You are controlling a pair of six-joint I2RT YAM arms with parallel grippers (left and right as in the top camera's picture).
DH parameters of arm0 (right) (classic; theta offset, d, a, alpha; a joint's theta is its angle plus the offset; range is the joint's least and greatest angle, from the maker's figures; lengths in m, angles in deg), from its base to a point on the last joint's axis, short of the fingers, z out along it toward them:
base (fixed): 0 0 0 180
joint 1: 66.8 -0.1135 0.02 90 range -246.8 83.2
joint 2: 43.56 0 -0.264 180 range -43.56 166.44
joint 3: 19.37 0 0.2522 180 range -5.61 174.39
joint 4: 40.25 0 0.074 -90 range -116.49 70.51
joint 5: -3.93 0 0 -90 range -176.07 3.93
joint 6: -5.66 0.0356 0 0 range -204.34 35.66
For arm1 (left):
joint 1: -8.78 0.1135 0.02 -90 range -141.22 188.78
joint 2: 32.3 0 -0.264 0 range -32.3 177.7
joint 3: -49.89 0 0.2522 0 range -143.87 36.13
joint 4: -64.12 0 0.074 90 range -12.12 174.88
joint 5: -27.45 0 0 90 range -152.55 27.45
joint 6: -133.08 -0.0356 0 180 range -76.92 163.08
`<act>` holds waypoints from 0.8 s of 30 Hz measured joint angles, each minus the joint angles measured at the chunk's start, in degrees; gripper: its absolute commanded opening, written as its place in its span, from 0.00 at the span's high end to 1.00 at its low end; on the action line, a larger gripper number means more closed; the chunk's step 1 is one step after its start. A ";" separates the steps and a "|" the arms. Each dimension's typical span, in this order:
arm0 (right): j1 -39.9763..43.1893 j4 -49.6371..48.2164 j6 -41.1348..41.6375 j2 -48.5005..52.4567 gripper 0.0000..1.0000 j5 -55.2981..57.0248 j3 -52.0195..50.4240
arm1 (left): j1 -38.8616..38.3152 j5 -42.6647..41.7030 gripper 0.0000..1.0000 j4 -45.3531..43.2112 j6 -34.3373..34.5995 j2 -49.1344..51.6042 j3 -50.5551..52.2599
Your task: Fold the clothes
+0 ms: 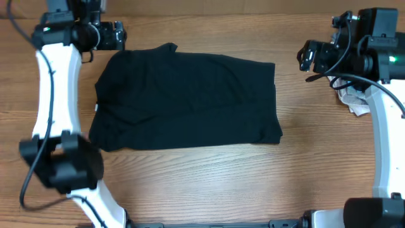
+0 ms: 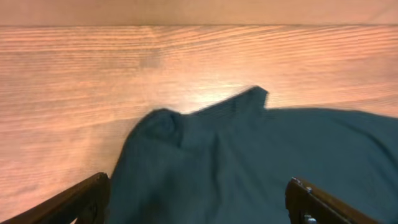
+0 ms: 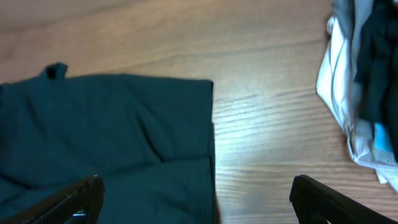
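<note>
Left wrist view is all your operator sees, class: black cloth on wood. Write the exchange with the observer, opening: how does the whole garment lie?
Observer: Overhead, the black T-shirt lies as a rough rectangle, flat on the table.
Operator: And the right pincer?
Observer: The right pincer is open and empty, beside the shirt's right edge.
Operator: Anything else there?
Observer: A pile of other garments lies further right, apart from the shirt.
</note>
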 measured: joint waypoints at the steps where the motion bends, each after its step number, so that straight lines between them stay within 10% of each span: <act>1: 0.00 0.39 -0.04 0.35 0.00 0.02 0.00 | 0.00 0.00 0.09 -1.03 0.00 1.70 -0.15; 24: -4.33 1.33 -0.17 7.65 0.00 0.39 0.00 | 0.00 1.36 0.21 -15.96 -0.42 20.87 -0.96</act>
